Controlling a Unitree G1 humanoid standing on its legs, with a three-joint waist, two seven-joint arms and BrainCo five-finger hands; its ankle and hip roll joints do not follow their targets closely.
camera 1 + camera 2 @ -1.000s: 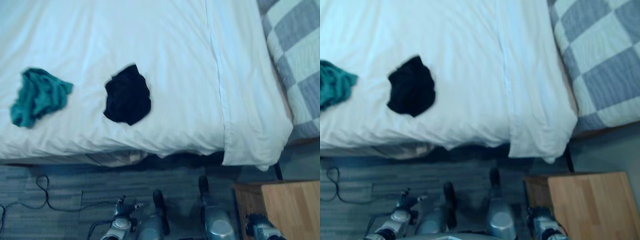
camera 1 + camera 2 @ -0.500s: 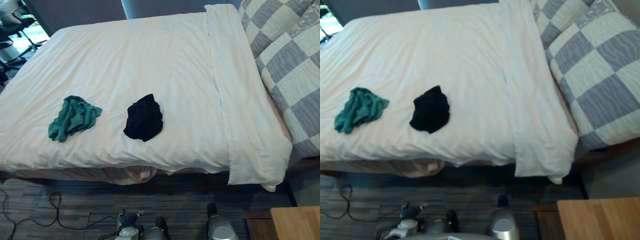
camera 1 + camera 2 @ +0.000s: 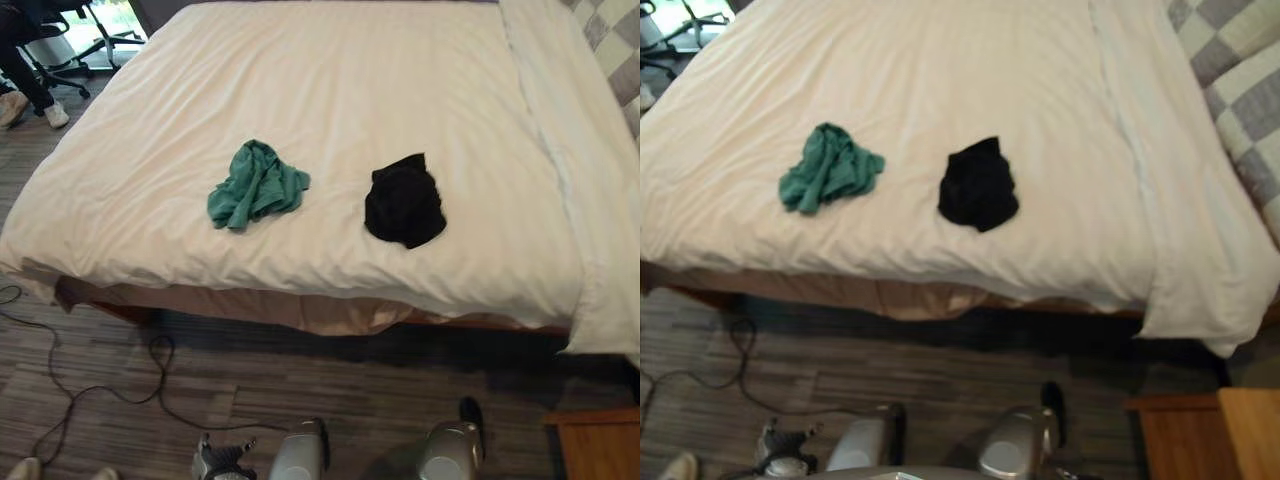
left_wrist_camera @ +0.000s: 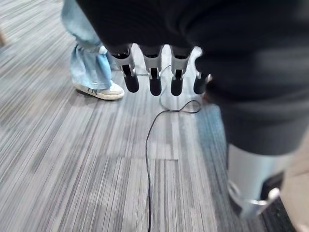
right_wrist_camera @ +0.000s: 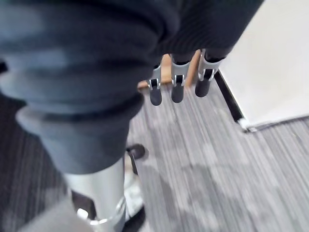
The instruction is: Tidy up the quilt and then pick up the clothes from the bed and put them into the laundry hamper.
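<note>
- Looking down at the bed, I see the white quilt spread fairly flat over it, with only soft creases, so I judge the tidying part mostly done.
- The clothes are not yet picked up: a green garment and a black garment both lie bunched on the quilt near the bed's near edge, a little apart from each other.
- My left robot hand hangs low over the floor, fingers straight and relaxed, holding nothing.
- My right robot hand also hangs down beside the bed's corner, fingers straight and empty.
- Both hands are well apart from the clothes, so each pick and carry is left to do.
- I cannot find the laundry hamper from here, so I cannot judge the carry path.
- The checked pillows are cut off at the frame edge, and so is a wooden nightstand at the lower right.
- A person's shoe and trouser leg stand on the floor near my left side; the rest of them is out of frame.
- Neither thumb is clear in the wrist views.
</note>
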